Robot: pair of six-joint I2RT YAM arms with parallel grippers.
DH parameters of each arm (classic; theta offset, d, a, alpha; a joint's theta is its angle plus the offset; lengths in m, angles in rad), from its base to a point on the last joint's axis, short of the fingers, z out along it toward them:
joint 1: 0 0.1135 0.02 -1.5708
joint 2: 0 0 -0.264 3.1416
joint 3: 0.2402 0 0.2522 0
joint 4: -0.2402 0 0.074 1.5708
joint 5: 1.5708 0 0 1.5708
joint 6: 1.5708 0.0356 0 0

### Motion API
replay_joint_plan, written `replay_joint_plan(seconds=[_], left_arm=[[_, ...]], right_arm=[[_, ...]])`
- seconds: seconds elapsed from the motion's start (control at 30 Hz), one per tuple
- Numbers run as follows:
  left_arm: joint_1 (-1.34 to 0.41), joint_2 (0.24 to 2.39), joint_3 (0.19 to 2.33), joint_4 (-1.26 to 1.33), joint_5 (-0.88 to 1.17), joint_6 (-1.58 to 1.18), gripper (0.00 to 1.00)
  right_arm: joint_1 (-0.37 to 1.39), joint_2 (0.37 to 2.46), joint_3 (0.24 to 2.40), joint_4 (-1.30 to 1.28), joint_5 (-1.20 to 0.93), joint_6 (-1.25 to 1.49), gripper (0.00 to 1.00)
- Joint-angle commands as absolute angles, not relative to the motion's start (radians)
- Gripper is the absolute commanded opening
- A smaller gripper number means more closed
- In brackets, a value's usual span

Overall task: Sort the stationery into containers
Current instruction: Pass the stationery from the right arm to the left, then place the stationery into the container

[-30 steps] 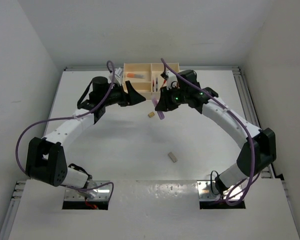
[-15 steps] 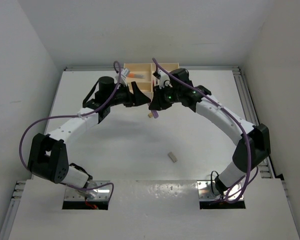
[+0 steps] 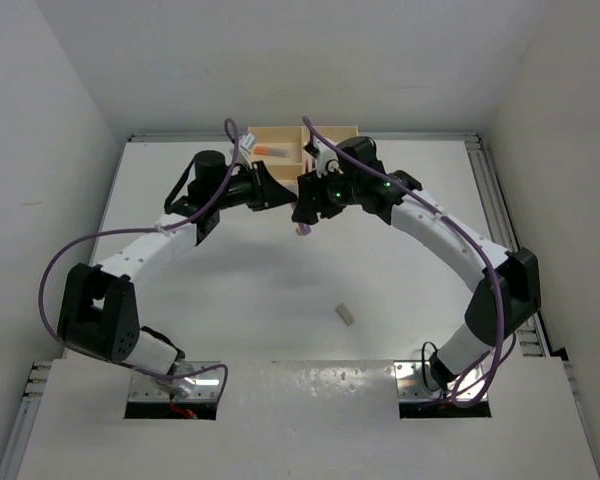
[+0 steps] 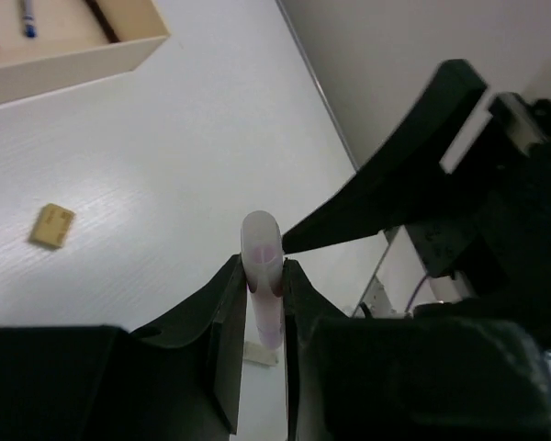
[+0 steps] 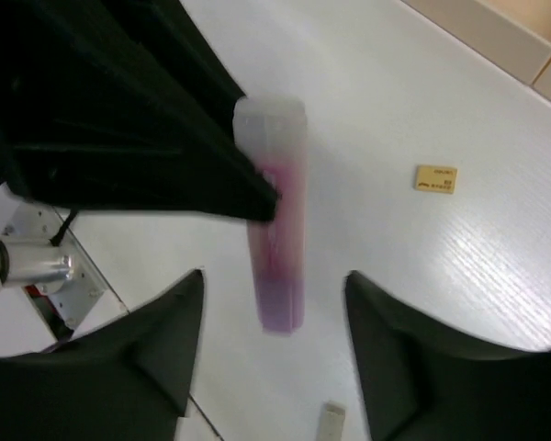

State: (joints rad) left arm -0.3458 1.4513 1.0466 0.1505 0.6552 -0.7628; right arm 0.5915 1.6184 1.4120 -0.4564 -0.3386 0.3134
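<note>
Lilac plastic, a translucent tube (image 4: pixel 262 246), is clenched in the left pincer (image 4: pixel 262 299), held above the counter (image 4: pixel 165 165) just on the near side of the cream tray (image 4: pixel 73 62). The right pincer (image 5: pixel 274 280) is spread wide around the tube, not touching it. For a clean handover, the left fingers should be closed squarely before the right is released. A second earlier the pincers were apart before the tray; now they are met.

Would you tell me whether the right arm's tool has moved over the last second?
Yes. The right tool has shifted left: it was in front of the right half of the tray and is now in front of its middle.
</note>
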Motion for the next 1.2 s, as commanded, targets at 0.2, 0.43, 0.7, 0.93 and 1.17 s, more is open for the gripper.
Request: replay_joint_plan(seconds=[0.2, 0.43, 0.7, 0.93, 1.17], left_arm=[[-0.258, 1.673, 1.541, -0.27, 0.469, -0.044, 0.0], [-0.319, 1.885, 1.776, -0.22, 0.232, 0.437, 0.0], [-0.336, 2.109, 1.935, -0.026, 0.17, 0.63, 0.0], [-0.353, 2.365, 2.155, 0.018, 0.106, 0.701, 0.0], [-0.368, 2.494, 2.252, 0.034, 0.005, 0.758, 0.27]], right_arm=[[0.387, 1.494, 1.395, -0.505, -0.328, 0.258, 0.73], [0.183, 1.44, 1.272, -0.538, -0.374, 0.233, 0.72], [0.13, 1.431, 1.149, -0.528, -0.364, 0.216, 0.72], [0.103, 1.463, 1.104, -0.529, -0.388, 0.219, 0.72], [0.097, 1.497, 1.103, -0.554, -0.397, 0.213, 0.72]])
